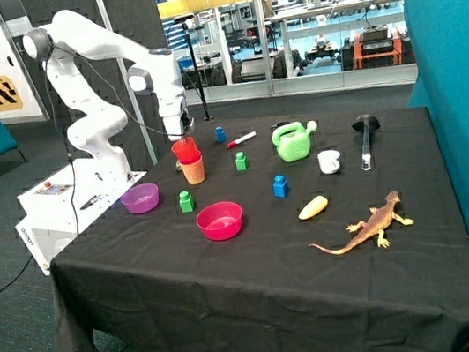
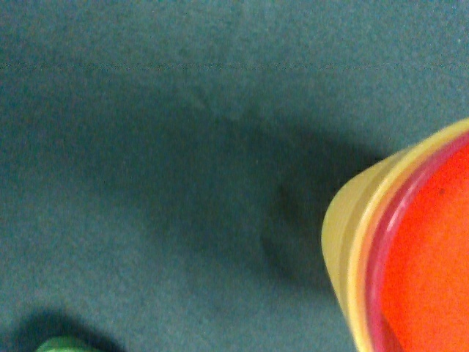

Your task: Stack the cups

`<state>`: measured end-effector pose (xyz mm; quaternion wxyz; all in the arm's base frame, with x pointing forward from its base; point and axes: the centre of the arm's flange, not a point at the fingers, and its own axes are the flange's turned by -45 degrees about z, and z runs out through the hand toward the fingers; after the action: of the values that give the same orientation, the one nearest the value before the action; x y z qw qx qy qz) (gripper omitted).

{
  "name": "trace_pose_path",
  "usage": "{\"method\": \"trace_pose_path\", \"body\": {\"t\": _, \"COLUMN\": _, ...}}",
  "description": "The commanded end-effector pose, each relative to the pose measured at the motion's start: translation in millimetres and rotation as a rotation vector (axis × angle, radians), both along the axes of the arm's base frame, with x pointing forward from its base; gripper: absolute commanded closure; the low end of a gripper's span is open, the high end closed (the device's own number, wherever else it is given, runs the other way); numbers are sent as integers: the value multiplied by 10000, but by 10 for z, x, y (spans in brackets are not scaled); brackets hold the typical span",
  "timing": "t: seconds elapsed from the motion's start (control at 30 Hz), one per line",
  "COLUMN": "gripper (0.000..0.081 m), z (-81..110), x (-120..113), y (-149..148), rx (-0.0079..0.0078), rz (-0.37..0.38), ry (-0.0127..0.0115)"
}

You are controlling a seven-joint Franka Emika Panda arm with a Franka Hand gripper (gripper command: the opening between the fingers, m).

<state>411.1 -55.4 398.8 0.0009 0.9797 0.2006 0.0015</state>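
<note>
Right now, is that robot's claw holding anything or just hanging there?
Gripper: right above the red cup nested in the stack of cups; whether it grips the cup cannot be told.

We count three nested cups (image 1: 189, 162) in one stack: red innermost, a pink rim, yellow outermost. Two shallow bowls: one purple bowl (image 1: 140, 198), one pink bowl (image 1: 220, 220). Four small blocks: two green blocks (image 1: 186, 201), two blue blocks (image 1: 281, 186). One each of: green watering can (image 1: 292, 142), white mug (image 1: 329, 161), marker (image 1: 241, 140), black ladle (image 1: 366, 139), toy lizard (image 1: 367, 226), yellow toy corn (image 1: 313, 208).
</note>
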Motion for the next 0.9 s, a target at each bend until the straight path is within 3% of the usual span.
{"method": "trace_pose_path", "body": {"t": 0.0, "gripper": 808, "z": -102, "x": 155, "y": 32, "rx": 13, "rz": -105, "ry": 32}}
{"method": "trace_pose_path", "body": {"t": 0.17, "gripper": 808, "z": -224, "x": 224, "y": 48, "rx": 13, "rz": -144, "ry": 32}}
{"method": "trace_pose_path", "body": {"t": 0.3, "gripper": 688, "z": -250, "x": 237, "y": 65, "rx": 13, "rz": -78, "ry": 32}}
{"method": "trace_pose_path", "body": {"t": 0.6, "gripper": 613, "z": -245, "x": 230, "y": 119, "rx": 12, "rz": 126, "ry": 32}}
{"method": "trace_pose_path", "body": {"t": 0.7, "gripper": 521, "z": -235, "x": 238, "y": 122, "rx": 12, "rz": 150, "ry": 32}}
{"method": "trace_pose_path", "body": {"t": 0.8, "gripper": 292, "z": -212, "x": 249, "y": 120, "rx": 12, "rz": 224, "ry": 32}}
{"method": "trace_pose_path", "body": {"t": 0.87, "gripper": 213, "z": -207, "x": 251, "y": 123, "rx": 12, "rz": 249, "ry": 32}}
